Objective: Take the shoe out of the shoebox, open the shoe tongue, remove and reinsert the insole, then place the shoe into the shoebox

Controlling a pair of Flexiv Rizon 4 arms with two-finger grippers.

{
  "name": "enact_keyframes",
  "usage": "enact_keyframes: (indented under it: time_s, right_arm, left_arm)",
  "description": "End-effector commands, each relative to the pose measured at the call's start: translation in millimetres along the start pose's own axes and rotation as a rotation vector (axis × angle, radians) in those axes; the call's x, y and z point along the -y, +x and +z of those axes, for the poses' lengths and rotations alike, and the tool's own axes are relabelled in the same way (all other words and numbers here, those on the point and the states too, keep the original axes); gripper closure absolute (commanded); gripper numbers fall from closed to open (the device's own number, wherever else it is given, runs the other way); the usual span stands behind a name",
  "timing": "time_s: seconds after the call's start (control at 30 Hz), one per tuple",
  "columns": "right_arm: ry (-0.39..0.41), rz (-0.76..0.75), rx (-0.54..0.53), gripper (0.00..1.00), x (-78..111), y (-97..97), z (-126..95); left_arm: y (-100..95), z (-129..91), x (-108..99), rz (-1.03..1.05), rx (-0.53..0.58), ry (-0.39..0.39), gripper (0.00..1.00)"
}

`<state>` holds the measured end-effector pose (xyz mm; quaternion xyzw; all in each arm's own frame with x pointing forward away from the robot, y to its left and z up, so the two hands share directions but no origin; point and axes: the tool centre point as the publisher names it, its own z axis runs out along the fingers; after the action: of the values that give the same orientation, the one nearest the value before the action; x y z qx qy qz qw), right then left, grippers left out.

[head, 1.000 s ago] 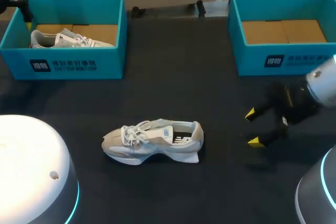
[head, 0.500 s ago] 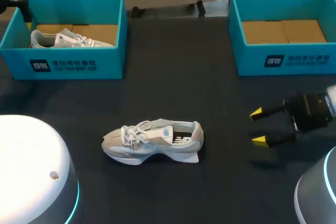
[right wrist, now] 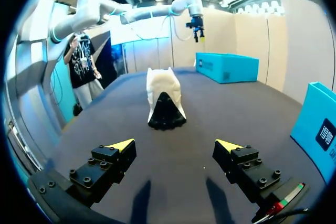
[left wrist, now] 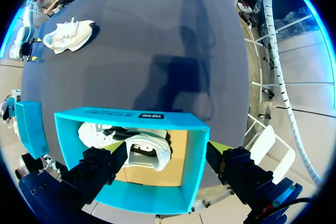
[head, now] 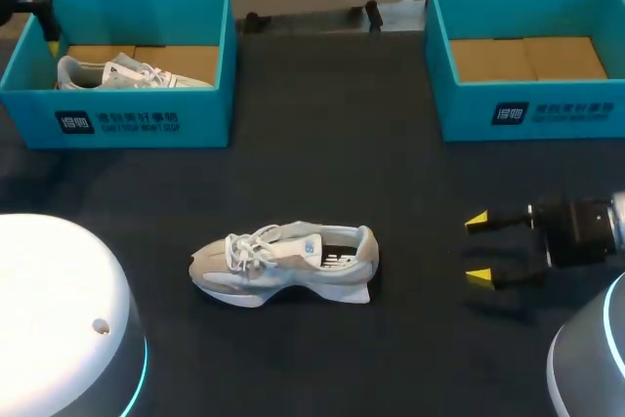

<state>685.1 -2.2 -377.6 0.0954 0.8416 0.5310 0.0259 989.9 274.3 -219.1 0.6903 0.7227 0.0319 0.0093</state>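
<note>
A grey-and-white shoe (head: 283, 261) stands on its sole in the middle of the black table, toe pointing left. My right gripper (head: 478, 248) hovers level to its right, a gap away, open and holding nothing. In the right wrist view the shoe (right wrist: 165, 100) sits heel-on ahead of the open right gripper (right wrist: 176, 148). My left gripper (left wrist: 165, 150) hangs open above the left teal shoebox (left wrist: 131, 121), which holds a second shoe (left wrist: 144, 148). That box (head: 142, 124) with its shoe (head: 122, 72) stands at the far left. The shoe on the table (left wrist: 68, 34) also shows beyond the box in the left wrist view.
A second teal shoebox (head: 527, 109) stands at the far right, with only its cardboard bottom showing. My arms' rounded bases fill the near left corner (head: 59, 319) and the near right corner (head: 591, 358). Open black tabletop lies between the boxes and around the shoe.
My right gripper has turned level and shifted slightly right and toward the near edge, staying open. The shoe and both boxes have not moved.
</note>
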Motion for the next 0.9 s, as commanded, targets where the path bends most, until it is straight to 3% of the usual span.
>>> enact_keyframes:
  time_s: [0.03,0.37,0.43,0.83,0.9]
  right_arm:
    - [0.004,0.0,-0.007,0.0,0.4,-3.0,12]
    - [0.005,0.006,0.005,0.0,-0.9,-1.2,34]
    - [-0.034,0.016,0.007,0.0,-0.8,1.5,40]
    - [-0.034,0.016,0.007,0.0,-0.8,1.5,40]
    - [-0.026,-0.021,-0.017,0.0,-5.1,7.5,51]
  left_arm:
    - [0.1,0,2,0.001,-0.001,-0.003,0.0]
    - [0.1,0,2,0.001,-0.001,-0.003,0.0]
    - [0.1,0,2,0.001,-0.001,-0.003,0.0]
    - [0.1,0,2,0.001,-0.001,-0.003,0.0]
    - [0.1,0,2,0.001,-0.001,-0.003,0.0]
